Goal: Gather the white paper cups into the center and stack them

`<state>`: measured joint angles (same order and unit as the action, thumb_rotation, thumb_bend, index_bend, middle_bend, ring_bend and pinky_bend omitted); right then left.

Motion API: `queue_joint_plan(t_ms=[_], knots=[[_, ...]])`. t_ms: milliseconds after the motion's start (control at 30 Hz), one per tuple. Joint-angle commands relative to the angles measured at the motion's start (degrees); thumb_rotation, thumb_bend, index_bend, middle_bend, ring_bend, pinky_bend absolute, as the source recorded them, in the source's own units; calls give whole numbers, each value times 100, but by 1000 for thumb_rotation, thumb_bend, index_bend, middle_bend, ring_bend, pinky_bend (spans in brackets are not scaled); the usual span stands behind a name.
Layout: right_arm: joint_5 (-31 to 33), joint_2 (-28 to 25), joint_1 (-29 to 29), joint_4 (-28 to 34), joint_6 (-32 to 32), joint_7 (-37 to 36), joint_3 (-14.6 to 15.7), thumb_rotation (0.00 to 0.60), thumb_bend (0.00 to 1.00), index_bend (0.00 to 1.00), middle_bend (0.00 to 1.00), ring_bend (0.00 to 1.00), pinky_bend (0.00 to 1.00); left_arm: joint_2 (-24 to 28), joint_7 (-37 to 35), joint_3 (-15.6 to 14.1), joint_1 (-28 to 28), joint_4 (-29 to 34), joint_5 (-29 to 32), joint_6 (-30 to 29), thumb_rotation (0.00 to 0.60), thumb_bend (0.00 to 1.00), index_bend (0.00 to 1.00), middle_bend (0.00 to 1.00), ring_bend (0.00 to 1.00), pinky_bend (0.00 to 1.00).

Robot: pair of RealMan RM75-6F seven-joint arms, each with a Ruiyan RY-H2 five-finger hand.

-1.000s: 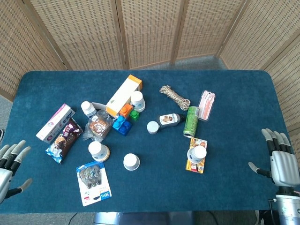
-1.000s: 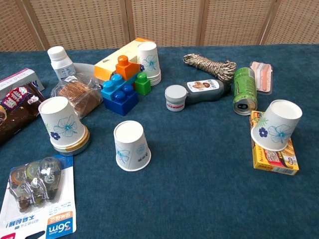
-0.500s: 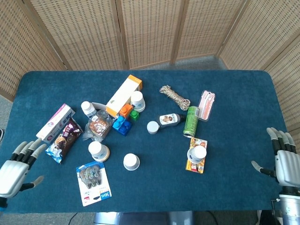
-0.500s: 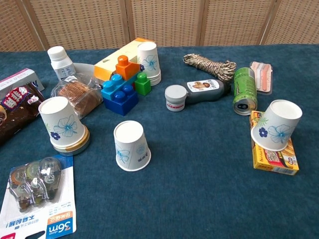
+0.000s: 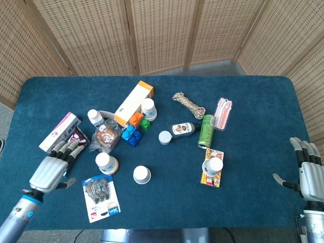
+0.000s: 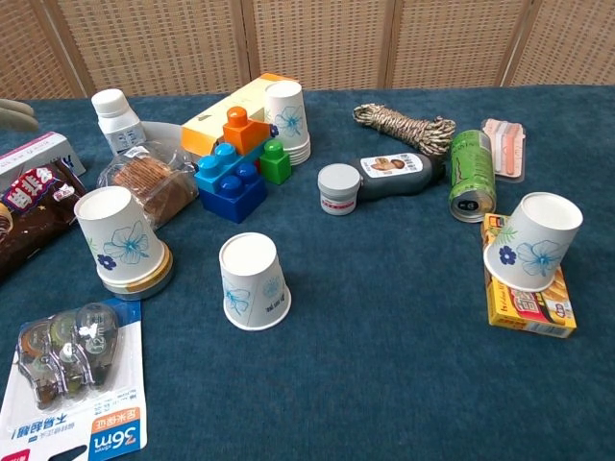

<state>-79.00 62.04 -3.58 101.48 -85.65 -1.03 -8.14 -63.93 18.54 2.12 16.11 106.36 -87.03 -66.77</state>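
Several white paper cups with blue flowers stand upside down on the blue table [image 5: 253,212]. One cup [image 5: 142,174] [image 6: 253,281] is near the middle front. Another cup [image 5: 104,162] [image 6: 118,236] rests on a tape roll at the left. A third cup [image 5: 148,108] [image 6: 286,119] stands by the toy bricks. The last cup [image 5: 213,165] [image 6: 534,240] leans on a yellow box. My left hand [image 5: 52,167] hovers open over the snack bag, left of the tape-roll cup. My right hand [image 5: 307,171] is open at the table's right edge, far from any cup.
Toy bricks [image 5: 132,130], a long orange-white box [image 5: 133,103], a cracker bag [image 5: 105,136], a pill bottle [image 5: 94,117], a tape dispenser pack [image 5: 101,196], a green can [image 5: 206,130], a rope coil [image 5: 188,104] and a dark bottle [image 5: 182,129] crowd the middle.
My left hand has moved right and forward from the table's left edge to beside the tape-roll cup. My right hand has stayed almost where it was.
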Motion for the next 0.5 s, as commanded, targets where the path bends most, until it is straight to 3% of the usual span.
queue_joint_plan(t_ms=[33, 333, 500], knots=[[-2, -3, -2, 2, -1, -4, -3, 600, 89, 0, 0, 0, 0, -243, 520, 200, 310, 234, 490, 365, 600, 266, 0, 0, 0, 0], [-8, 3, -2, -20, -5, -78, -14, 600, 89, 0, 0, 0, 0, -822, 1662, 446, 890, 283, 1497, 731, 600, 269, 0, 0, 0, 2], [19, 0, -5, -45, 25, -137, -19, 600, 91, 0, 0, 0, 0, -1215, 2190, 438, 1104, 139, 1836, 653, 600, 270, 0, 0, 0, 154]])
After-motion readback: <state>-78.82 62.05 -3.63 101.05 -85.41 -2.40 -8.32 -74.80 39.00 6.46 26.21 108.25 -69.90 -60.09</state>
